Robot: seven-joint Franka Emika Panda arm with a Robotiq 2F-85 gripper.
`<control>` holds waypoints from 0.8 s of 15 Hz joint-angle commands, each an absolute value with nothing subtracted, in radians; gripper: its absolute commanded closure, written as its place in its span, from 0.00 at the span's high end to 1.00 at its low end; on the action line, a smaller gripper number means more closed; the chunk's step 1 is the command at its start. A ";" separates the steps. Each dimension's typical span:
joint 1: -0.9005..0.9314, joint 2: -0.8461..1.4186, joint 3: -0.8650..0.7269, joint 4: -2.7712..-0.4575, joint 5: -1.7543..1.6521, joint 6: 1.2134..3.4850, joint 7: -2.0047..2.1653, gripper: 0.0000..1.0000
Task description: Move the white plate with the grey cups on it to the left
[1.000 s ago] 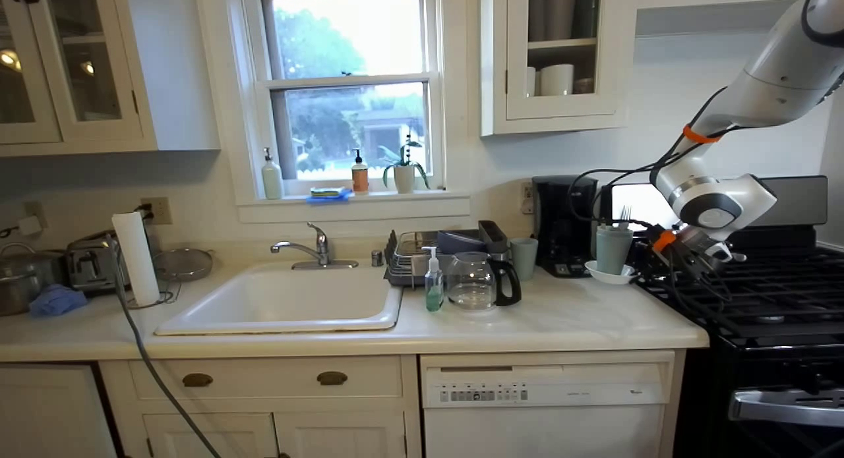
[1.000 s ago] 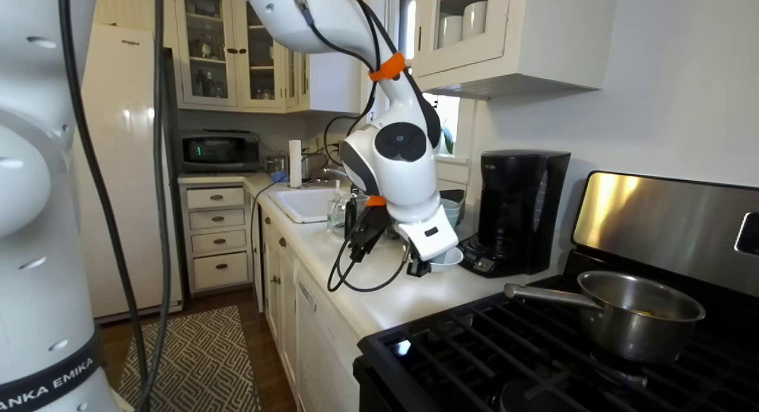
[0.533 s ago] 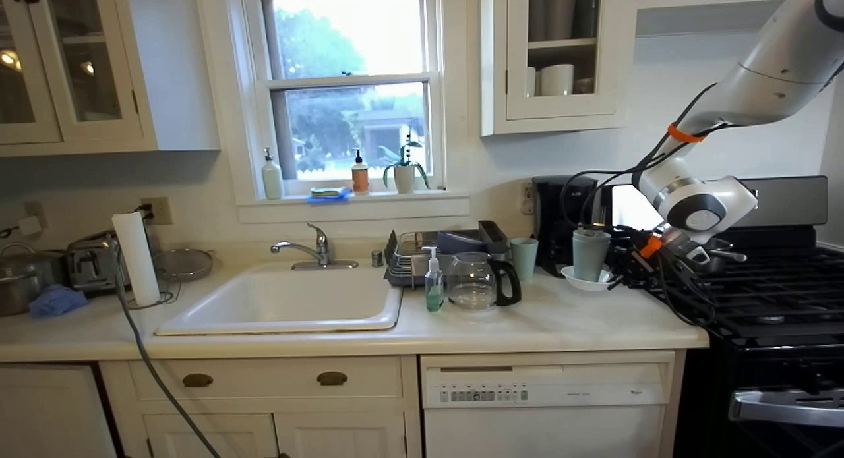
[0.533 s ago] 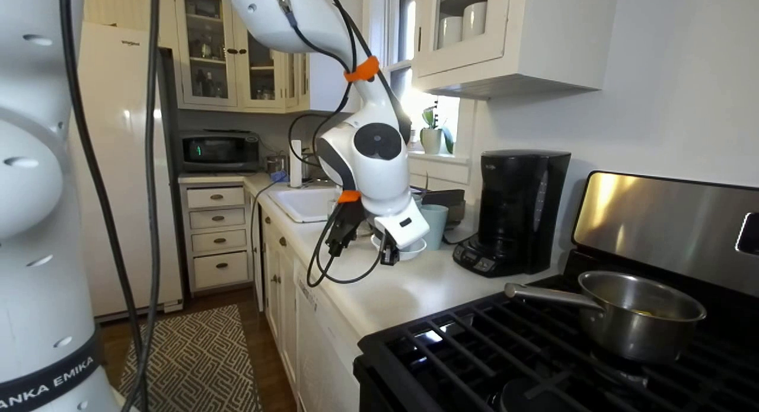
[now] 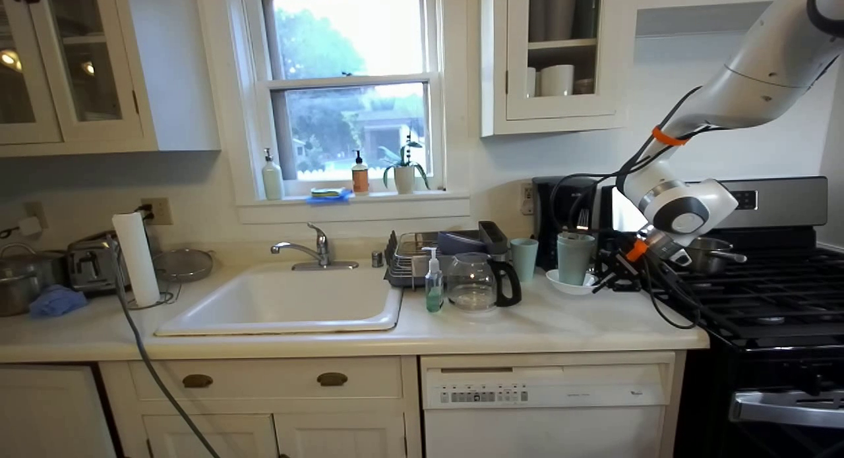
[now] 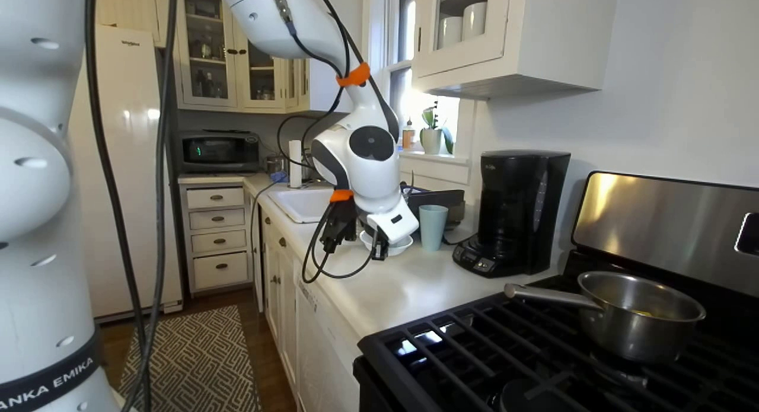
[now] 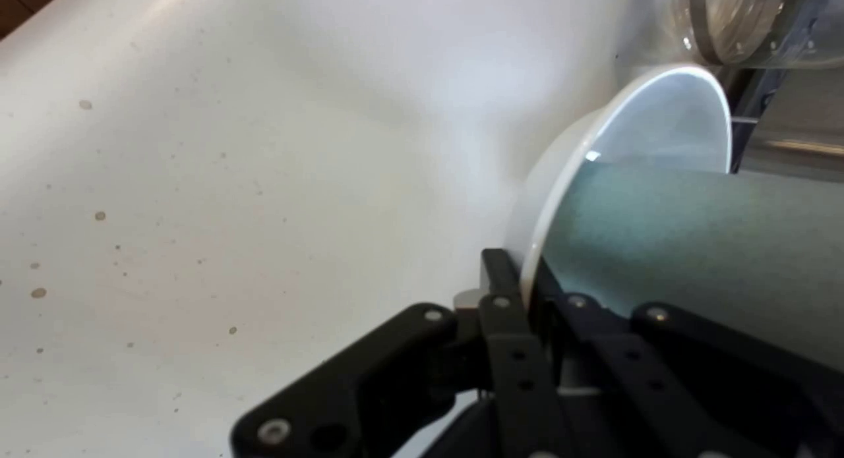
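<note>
The white plate [image 5: 571, 286], shaped like a shallow bowl, is at the right part of the counter in an exterior view. It also shows in an exterior view beneath the arm [image 6: 401, 246] and in the wrist view [image 7: 679, 125]. Nested grey-green cups [image 5: 575, 259] stand upright on it, with a fork [image 5: 583, 219] in them. The wrist view shows the side of a cup [image 7: 699, 240]. My gripper [image 7: 521, 268] is shut on the plate's rim, one finger outside, one inside beside the cup. It also shows in both exterior views [image 5: 604, 281] [image 6: 379, 249]. I cannot tell whether the plate touches the counter.
Another cup [image 5: 524, 260], a glass carafe [image 5: 471, 286], a soap bottle [image 5: 433, 288] and a dish rack [image 5: 412, 250] stand left of the plate. Behind is the black coffee maker [image 6: 525, 216]. The stove [image 6: 474, 353] with a pot [image 6: 640, 320] is to the right.
The plate and its cups have slid left along the counter with my gripper, away from the stove and to the coffee maker's front. The grip on the rim looks unchanged.
</note>
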State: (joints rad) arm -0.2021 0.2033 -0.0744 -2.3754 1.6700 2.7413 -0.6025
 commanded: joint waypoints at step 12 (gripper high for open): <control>-0.168 0.301 -0.032 -2.280 1.685 2.730 -0.619 0.02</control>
State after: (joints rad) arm -0.1818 0.2707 -0.0476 -2.3356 1.6679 2.7358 -0.6040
